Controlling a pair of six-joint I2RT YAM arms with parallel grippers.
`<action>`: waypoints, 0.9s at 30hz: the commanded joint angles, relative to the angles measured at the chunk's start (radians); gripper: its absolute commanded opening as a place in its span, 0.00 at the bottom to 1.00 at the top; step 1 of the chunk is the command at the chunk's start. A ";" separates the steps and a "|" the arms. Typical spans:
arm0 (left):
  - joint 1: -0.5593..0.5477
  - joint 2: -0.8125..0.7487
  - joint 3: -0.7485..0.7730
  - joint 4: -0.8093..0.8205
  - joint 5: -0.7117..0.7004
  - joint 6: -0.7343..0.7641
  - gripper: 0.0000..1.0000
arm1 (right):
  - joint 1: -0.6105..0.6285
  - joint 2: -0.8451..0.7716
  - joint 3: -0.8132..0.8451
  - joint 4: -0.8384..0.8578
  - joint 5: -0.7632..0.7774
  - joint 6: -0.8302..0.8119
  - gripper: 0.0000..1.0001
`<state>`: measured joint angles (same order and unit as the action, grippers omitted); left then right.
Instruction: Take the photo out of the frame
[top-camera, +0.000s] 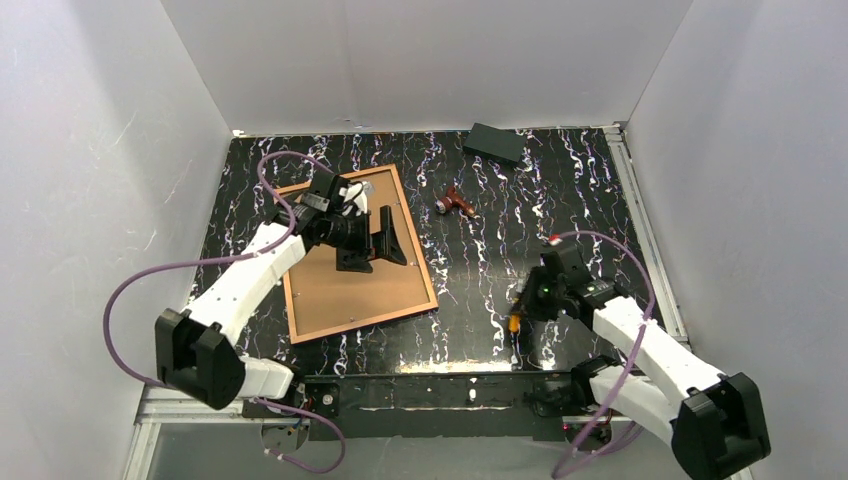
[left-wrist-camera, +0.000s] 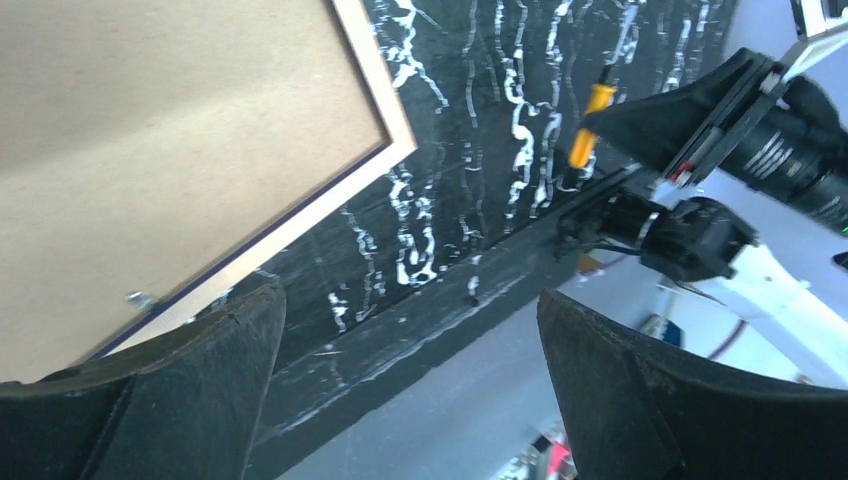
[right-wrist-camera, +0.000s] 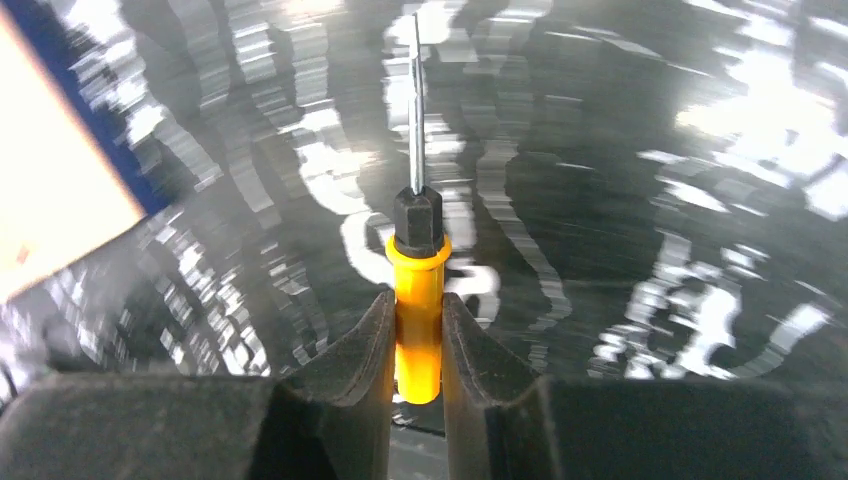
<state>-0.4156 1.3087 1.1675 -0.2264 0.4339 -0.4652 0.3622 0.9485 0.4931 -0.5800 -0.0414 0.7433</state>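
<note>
The frame (top-camera: 421, 262) lies face down on the black marbled table, left of centre. The photo's brown board back (top-camera: 325, 300) fills it. My left gripper (top-camera: 375, 245) hovers over the board with its jaws wide open and nothing between them. In the left wrist view the board (left-wrist-camera: 150, 130) and the frame's pale rim (left-wrist-camera: 375, 85) lie beyond the left gripper (left-wrist-camera: 408, 295). My right gripper (top-camera: 522, 308) is at the front right, shut on the yellow handle of a screwdriver (right-wrist-camera: 418, 275). The right gripper (right-wrist-camera: 418, 305) points the blade straight ahead over the black table.
A flat black block (top-camera: 495, 143) lies at the back edge. A small red-brown tool (top-camera: 456, 203) sits right of the frame. White walls close in the table on three sides, and a metal rail (top-camera: 400, 390) runs along the near edge.
</note>
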 joint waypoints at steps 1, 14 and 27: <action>-0.007 0.065 -0.021 0.052 0.213 -0.120 0.95 | 0.192 -0.004 0.119 0.199 -0.130 -0.126 0.01; -0.014 0.160 -0.110 0.295 0.380 -0.320 0.76 | 0.518 0.276 0.275 0.523 -0.150 -0.099 0.01; -0.036 0.234 -0.136 0.339 0.414 -0.418 0.61 | 0.579 0.321 0.342 0.567 -0.082 -0.121 0.01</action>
<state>-0.4427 1.5230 1.0515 0.1486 0.7853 -0.8471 0.9321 1.2549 0.7769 -0.0673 -0.1562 0.6472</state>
